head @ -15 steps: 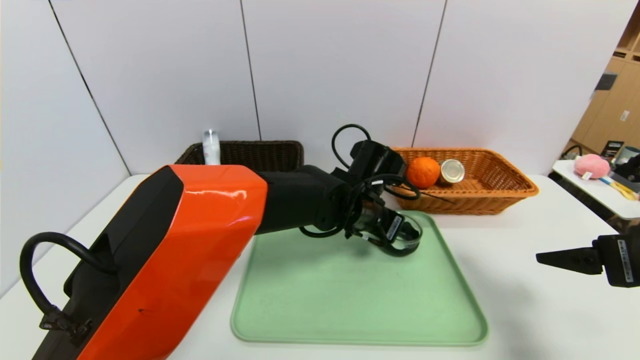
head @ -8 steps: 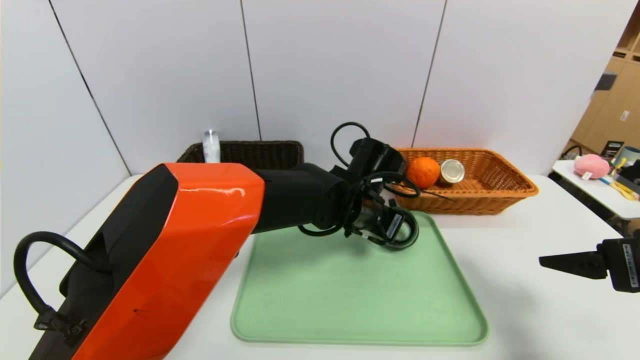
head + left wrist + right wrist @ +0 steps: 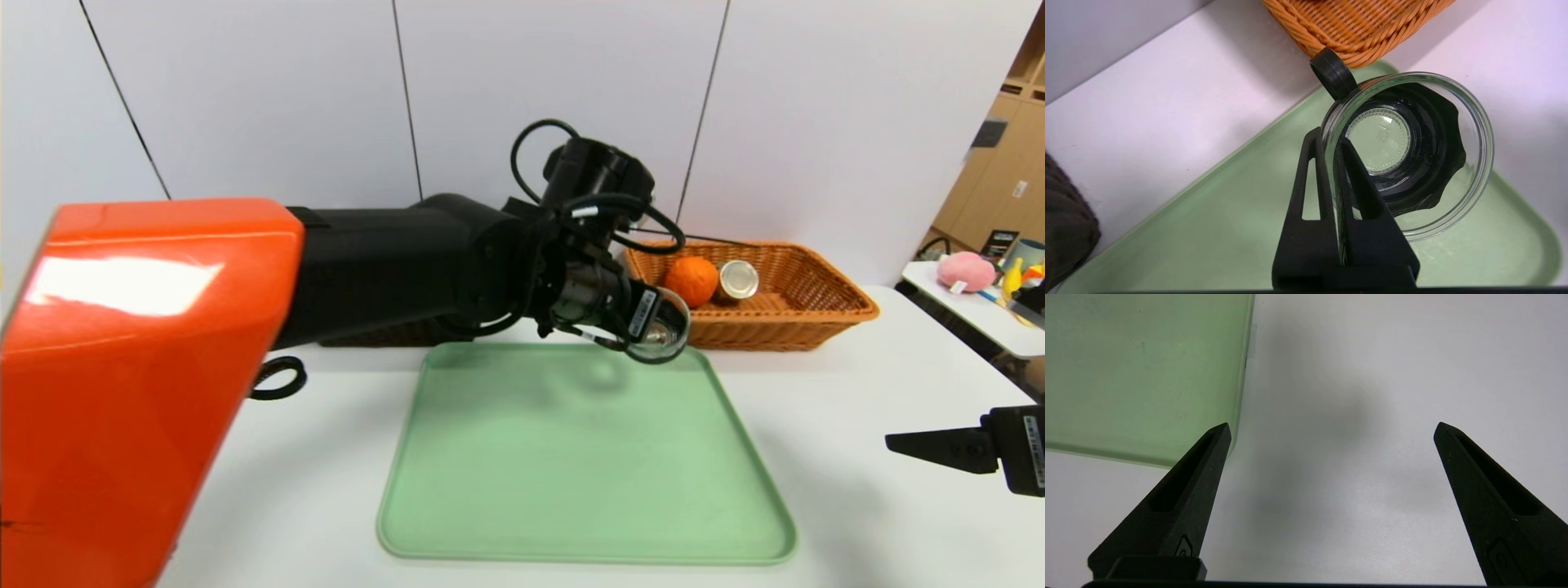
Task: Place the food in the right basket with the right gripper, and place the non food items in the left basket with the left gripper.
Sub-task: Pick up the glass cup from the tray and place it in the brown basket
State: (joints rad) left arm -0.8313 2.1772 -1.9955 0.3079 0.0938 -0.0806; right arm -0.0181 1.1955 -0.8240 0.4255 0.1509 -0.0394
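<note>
My left gripper (image 3: 647,325) (image 3: 1329,139) is shut on the rim of the clear glass dish (image 3: 665,333) (image 3: 1384,136). It holds the dish tilted in the air above the far right corner of the green tray (image 3: 571,490). The orange (image 3: 690,281) and the tin can (image 3: 738,279) lie in the orange-tan right basket (image 3: 816,322). My orange-cased left arm hides the dark left basket (image 3: 384,333) except for a strip under it. The white bottle and pasta spoon are out of view. My right gripper (image 3: 898,443) (image 3: 1331,426) hangs open over bare table right of the tray.
The tray (image 3: 1167,237) (image 3: 1126,375) has nothing on it. The right basket's corner (image 3: 1355,28) is just beyond the dish. A side table with a pink plush (image 3: 966,271) stands at the far right. A white wall runs behind both baskets.
My left arm has risen and lifted the glass dish off the tray. The arm now covers the dark basket and the bottle. The right gripper has barely moved.
</note>
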